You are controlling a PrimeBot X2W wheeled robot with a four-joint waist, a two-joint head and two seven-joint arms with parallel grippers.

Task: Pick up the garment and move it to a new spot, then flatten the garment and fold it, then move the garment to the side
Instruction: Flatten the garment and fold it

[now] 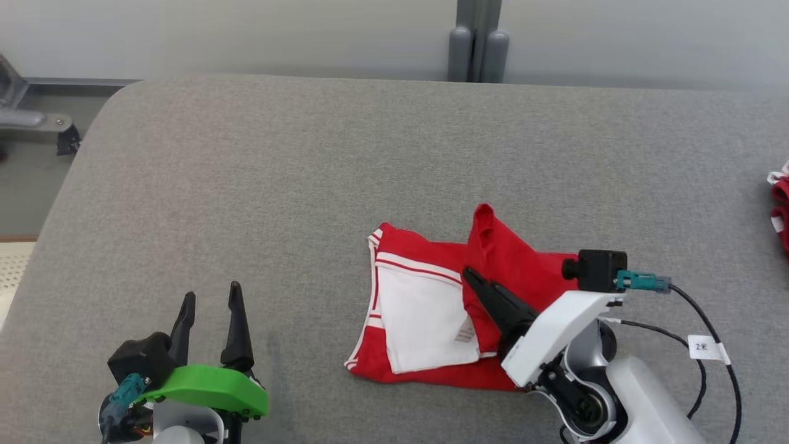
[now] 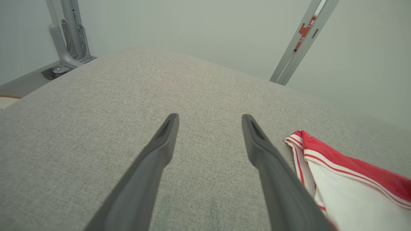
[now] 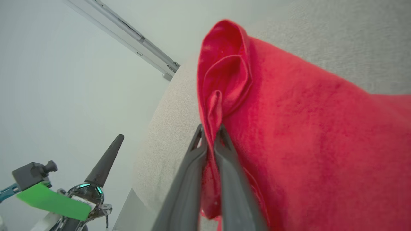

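Pinching a raised fold of the red and white garment (image 1: 425, 308), the robot's right gripper (image 1: 470, 273) has its jaws closed almost to touching on the red cloth at the right side of the piece. The garment lies partly folded near the front of the grey padded counter (image 1: 277, 185), right of centre, with its white lining turned up and a red peak standing above the held edge. The left gripper (image 1: 212, 291) hovers over bare counter at the near left, jaws wide and holding nothing, well apart from the cloth. The step in hand looks to be the fold, or perhaps the carry aside; which one cannot be told. Done well, it would call for a low, even sweep of the pinched edge to the left, laid square over the white panel, with release only once the cloth rests flat. A high lift risks dragging the lower layers out of line
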